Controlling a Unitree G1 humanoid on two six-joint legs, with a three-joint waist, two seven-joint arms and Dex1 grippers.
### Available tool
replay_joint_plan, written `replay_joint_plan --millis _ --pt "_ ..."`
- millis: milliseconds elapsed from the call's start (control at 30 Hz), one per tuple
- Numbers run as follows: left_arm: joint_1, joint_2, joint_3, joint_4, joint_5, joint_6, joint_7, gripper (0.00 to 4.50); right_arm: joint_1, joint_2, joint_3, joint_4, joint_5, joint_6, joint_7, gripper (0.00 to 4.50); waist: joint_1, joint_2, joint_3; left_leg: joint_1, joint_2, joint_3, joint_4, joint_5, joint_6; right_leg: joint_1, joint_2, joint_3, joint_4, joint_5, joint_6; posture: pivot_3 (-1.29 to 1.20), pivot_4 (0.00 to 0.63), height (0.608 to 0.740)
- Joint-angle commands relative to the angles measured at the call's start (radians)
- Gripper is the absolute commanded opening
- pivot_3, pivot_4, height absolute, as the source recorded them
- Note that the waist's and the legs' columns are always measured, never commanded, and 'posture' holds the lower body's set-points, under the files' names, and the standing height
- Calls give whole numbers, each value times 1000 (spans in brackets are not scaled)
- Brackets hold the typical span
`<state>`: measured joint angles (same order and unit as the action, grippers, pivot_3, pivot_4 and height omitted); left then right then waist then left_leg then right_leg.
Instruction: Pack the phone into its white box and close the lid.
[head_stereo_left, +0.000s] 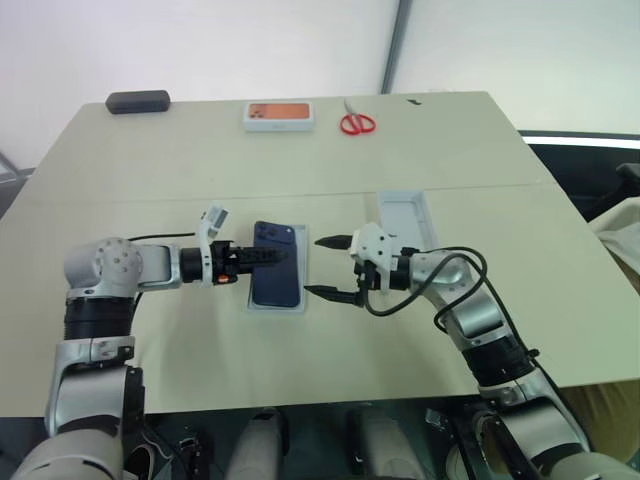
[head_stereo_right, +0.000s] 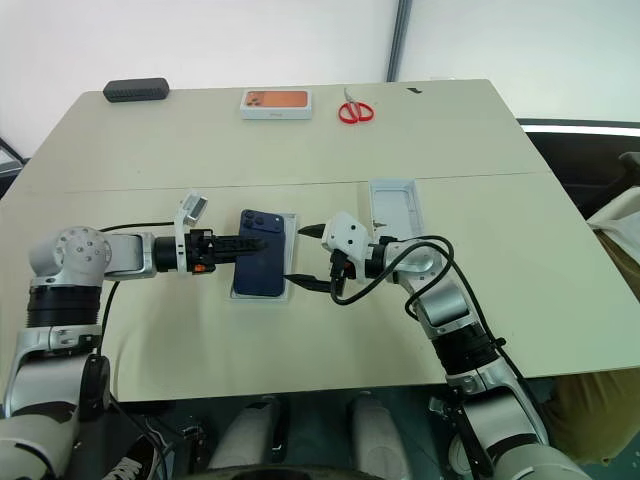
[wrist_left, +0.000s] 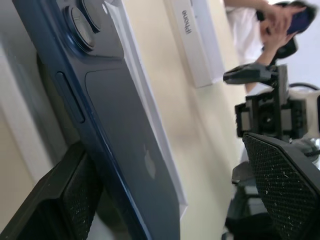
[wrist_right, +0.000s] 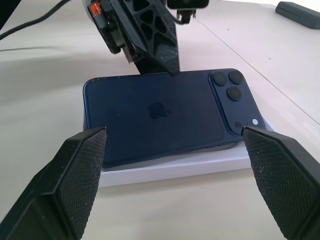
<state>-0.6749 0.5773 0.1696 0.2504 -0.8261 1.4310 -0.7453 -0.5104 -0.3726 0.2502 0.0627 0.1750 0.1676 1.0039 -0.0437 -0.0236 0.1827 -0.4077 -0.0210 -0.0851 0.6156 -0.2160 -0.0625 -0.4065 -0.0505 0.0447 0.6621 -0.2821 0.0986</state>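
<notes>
The dark blue phone (head_stereo_left: 277, 285) lies back up in the shallow white box (head_stereo_left: 278, 309) at the middle of the table, its camera cluster (wrist_right: 227, 85) toward the far end. I cannot tell whether it sits fully down in the box. My left gripper (head_stereo_left: 275, 257) reaches in from the left over the phone's left edge. It is open, with one finger (wrist_left: 55, 210) beside the phone's edge and the other (wrist_left: 285, 185) far off it. My right gripper (head_stereo_left: 318, 267) hangs open just right of the box, pointing at the phone. The lid (head_stereo_left: 408, 215) lies apart, farther right.
At the far edge of the table lie an orange-printed box (head_stereo_left: 279, 115), red scissors (head_stereo_left: 356, 123) and a black case (head_stereo_left: 138, 101). A seam (head_stereo_left: 150, 196) crosses the tabletop behind the white box. A person (wrist_left: 260, 25) shows beyond the lid in the left wrist view.
</notes>
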Motion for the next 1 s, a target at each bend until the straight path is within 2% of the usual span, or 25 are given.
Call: replay_joint_plan --millis 33,267,500,633,700,767,800,900,933,967,1000 --pt "-7 40 -6 -31 18 -36 -26 4422 -14 7 -3 -15 3 -18 -6 4500 0 0 0 0 0 0 0 0 0 0 0 0 0 0 0 0 150 740" --pt "-10 68 -19 -14 64 -122 -42 4422 -20 11 1 -7 -2 -21 -5 4500 1 0 0 0 0 0 0 0 0 0 0 0 0 0 0 0 150 740" --pt "29 114 -18 -57 59 -131 -90 4422 -26 11 2 4 -7 -28 -4 4500 -1 0 0 0 0 0 0 0 0 0 0 0 0 0 0 0 150 740" --pt "95 147 -18 -72 155 -357 -112 4422 -26 -1 -13 11 -15 -21 -16 4500 0 0 0 0 1 0 0 0 0 0 0 1 0 0 0 0 150 740" --pt "92 126 25 -32 161 -403 -81 3897 -24 -3 -28 17 13 -4 -5 4500 2 0 0 0 1 0 0 0 0 -1 0 1 0 0 0 0 150 740" --pt "95 111 47 -25 160 -419 -61 3150 -23 -7 -32 22 12 -4 -10 3974 6 0 0 0 1 0 0 0 0 0 0 1 0 0 0 0 150 740" --pt "104 98 45 -35 182 -455 -38 2545 -26 -8 -27 30 -9 -17 -25 3571 7 0 0 0 1 0 0 0 0 0 -1 1 0 0 0 0 150 740" --pt "138 64 22 -49 263 -610 -4 963 -37 -2 -12 57 -47 -43 -53 2031 9 0 0 0 1 0 0 0 0 0 -2 1 0 0 0 0 150 740" --pt "180 67 -24 -68 328 -735 -31 423 -43 0 -3 72 -71 -63 -71 1498 8 0 0 0 1 1 0 0 0 0 -2 1 0 0 0 0 150 740" --pt "213 58 -47 -81 370 -829 -44 7 -45 6 5 82 -82 -73 -76 962 4 0 0 0 1 1 0 0 0 0 -2 1 0 0 0 0 150 740" --pt "222 25 -26 -79 354 -837 -25 0 -48 14 12 88 -101 -87 -97 443 2 0 0 0 1 2 0 0 0 0 -2 2 0 0 0 0 150 740"
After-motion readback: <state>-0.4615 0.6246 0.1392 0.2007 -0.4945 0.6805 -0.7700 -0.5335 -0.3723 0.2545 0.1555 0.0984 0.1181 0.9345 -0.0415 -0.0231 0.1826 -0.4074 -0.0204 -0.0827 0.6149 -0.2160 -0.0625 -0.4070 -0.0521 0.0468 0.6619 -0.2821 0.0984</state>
